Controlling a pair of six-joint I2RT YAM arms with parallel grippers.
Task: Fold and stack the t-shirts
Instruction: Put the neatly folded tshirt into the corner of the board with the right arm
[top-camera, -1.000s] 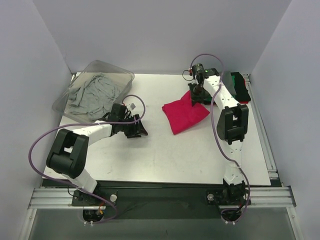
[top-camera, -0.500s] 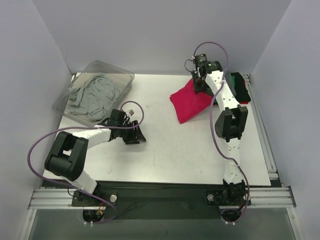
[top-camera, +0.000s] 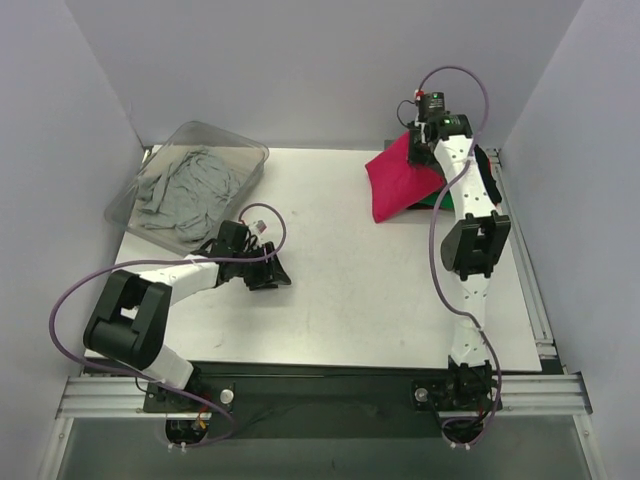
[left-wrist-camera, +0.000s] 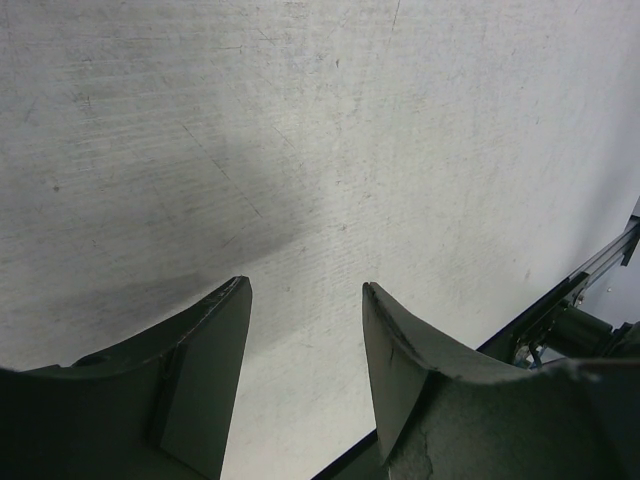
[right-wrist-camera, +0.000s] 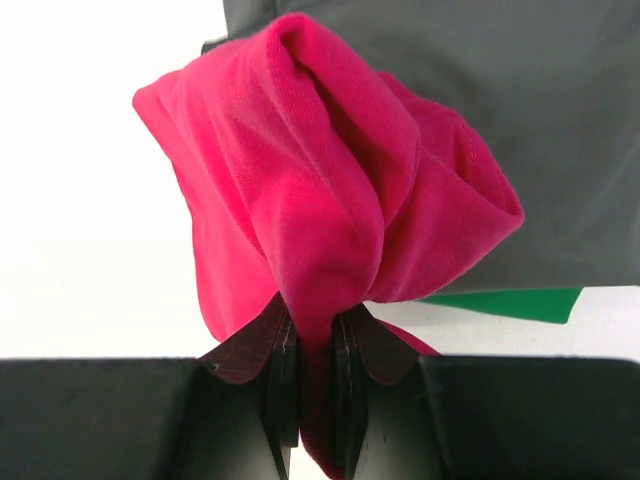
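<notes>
Top external view, from the left: we see a clear bin (top-camera: 250, 150) of crumpled light grey shirts (top-camera: 185, 185) at the far left corner. Near it the left hand (top-camera: 268, 272) sits low over bare tabletop (top-camera: 350, 290), fingers apart, holding nothing. At the far right the magenta shirt (top-camera: 398, 185) hangs bunched in soft folds, held up off the tabletop. In the right wrist view we find the right hand (right-wrist-camera: 312, 365) clamped on its gathered edge, above a dark grey shirt (right-wrist-camera: 540, 120) and a green shirt (right-wrist-camera: 510, 303).
</notes>
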